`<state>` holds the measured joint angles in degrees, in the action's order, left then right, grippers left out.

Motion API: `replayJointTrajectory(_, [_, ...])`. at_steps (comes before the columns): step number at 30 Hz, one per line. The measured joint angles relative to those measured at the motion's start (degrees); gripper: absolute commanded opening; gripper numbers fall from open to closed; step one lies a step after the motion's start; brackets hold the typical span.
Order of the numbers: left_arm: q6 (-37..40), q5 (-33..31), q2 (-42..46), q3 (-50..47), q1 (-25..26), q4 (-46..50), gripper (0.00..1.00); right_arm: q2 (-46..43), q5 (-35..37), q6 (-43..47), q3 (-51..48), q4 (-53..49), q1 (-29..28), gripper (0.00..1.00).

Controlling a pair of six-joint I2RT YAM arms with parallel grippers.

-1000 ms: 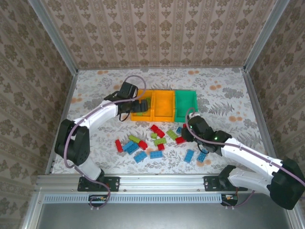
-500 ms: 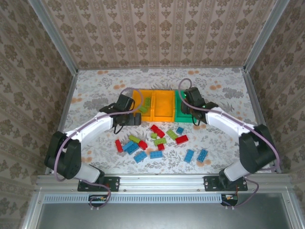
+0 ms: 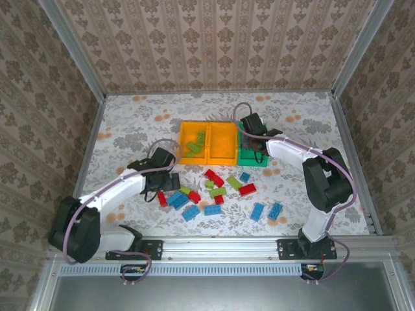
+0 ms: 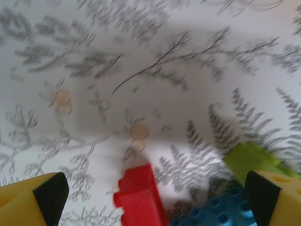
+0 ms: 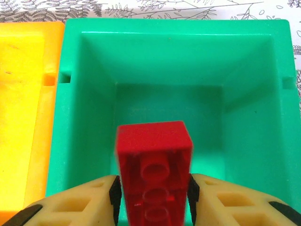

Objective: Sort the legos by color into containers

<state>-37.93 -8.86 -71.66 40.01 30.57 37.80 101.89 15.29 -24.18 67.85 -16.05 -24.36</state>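
Gripping a red brick [image 5: 154, 150], the right gripper [image 5: 153, 190] has its fingers [image 5: 94, 200] closed on the brick's two sides. The brick sits lower centre in the wrist view, hollow underside toward the camera, over the inside of the green bin [image 5: 254, 117]. The middle orange bin [image 5: 23, 94] is at the left edge of that frame, joined to the green bin.

Top view: the three bins form a row just above frame centre, green at the right end. The right gripper [image 3: 258, 149] hangs over the green bin [image 3: 246, 160], and the arm covers much of it. The left orange bin [image 3: 187, 131] holds three lime legos [image 3: 194, 147].

Loose legos [image 3: 213, 209] in red, blue and lime are scattered on the table [image 3: 130, 123] below the bins, centre to lower centre. Two blue ones lie apart at the lower right of the group.

The left gripper [image 3: 165, 184] is left of centre, low over the table at the left edge of the scatter. A red lego [image 3: 161, 197] lies just below it in the frame.

Left wrist view is blurred. The left gripper [image 4: 154, 193] is wide open, its yellow fingertips [image 4: 44, 195] sit in the bottom corners, and nothing is held. A red lego [image 4: 141, 200] lies on the table at bottom centre between them. A blue lego [image 4: 216, 212] is just to its right and a lime lego [image 4: 251, 160] lies beyond that, near the right fingertip.
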Motion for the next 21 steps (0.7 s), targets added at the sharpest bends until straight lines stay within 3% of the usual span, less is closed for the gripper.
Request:
replayJointTrajectory(5, [-3.1,1.4,3.4,-2.7,-1.3,0.6,1.00,0.3,0.0,0.0,0.2,0.0,0.1,0.53])
replayJointTrajectory(11, [-5.6,4.4,3.1,-4.9,-2.0,-0.1,0.97,0.2,0.0,-0.3,0.3,0.0,0.1,0.67])
replayJointTrajectory(16, [-6.7,5.8,3.0,-6.4,-2.5,-1.3,0.88,-4.4,-0.3,-1.0,-1.6,0.1,-0.4,0.77])
replayJointTrajectory(21, [-7.2,6.4,2.4,-6.6,-2.6,-2.8,0.78,-11.1,-0.3,-1.3,-3.6,0.0,-0.7,0.79])
